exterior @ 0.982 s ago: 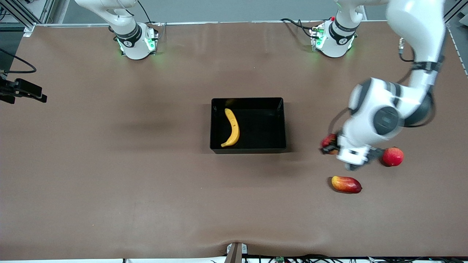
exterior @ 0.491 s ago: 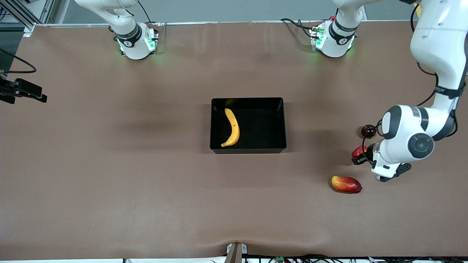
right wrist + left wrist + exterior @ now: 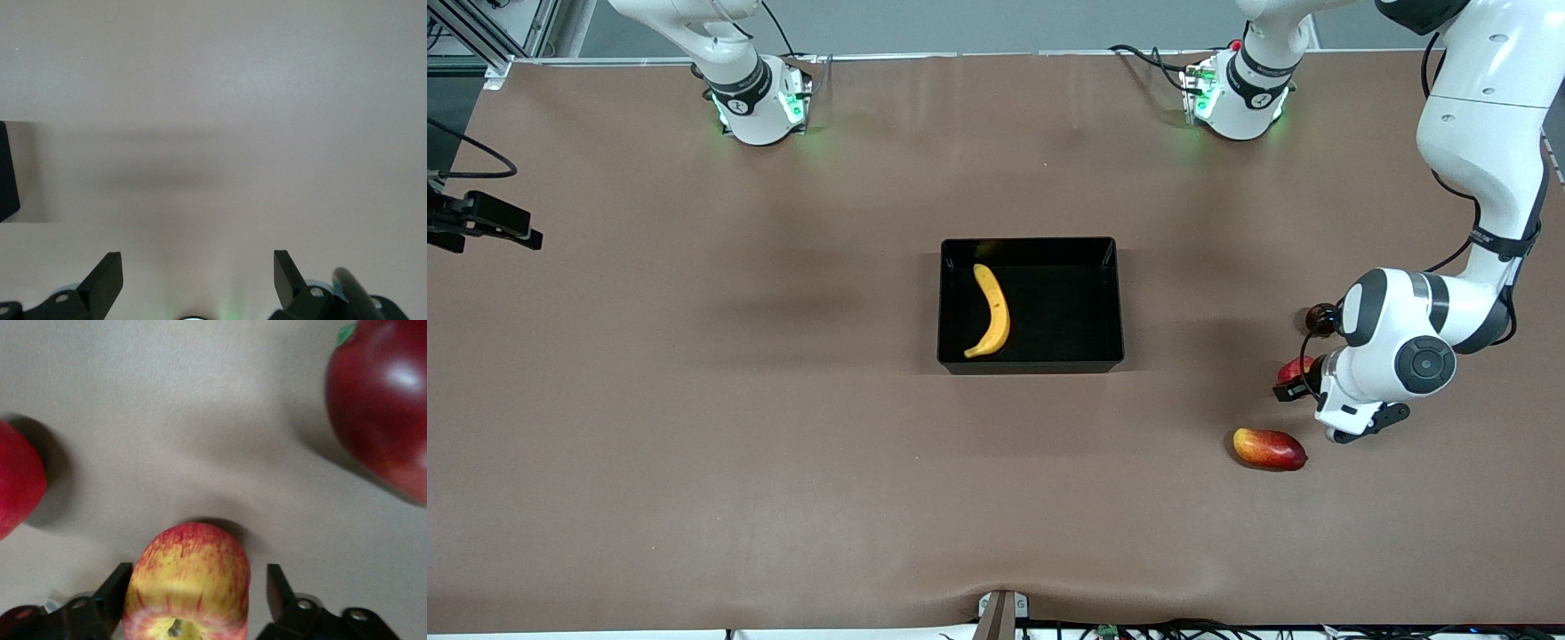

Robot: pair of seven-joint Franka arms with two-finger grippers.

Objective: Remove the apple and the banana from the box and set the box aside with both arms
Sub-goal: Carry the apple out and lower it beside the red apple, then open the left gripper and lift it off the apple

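Banana (image 3: 991, 311): in box (image 3: 1110, 302) at surface centre, lying 12-to-6. Prob. light, firm, slick; pinch mid-length.
Apple (image 3: 187, 580): on surface, between spread fingers (image 3: 113, 595) of left gripper (image 3: 193, 597), untouched.
Right gripper (image 3: 197, 280): waits, fingers spread, empty.

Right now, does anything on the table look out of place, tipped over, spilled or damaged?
Nothing stands out. The banana lies flat in the box, which sits square on the table. The apple rests on the table between the open fingers of the left tool, among three other red fruits. Nothing looks spilled or broken.
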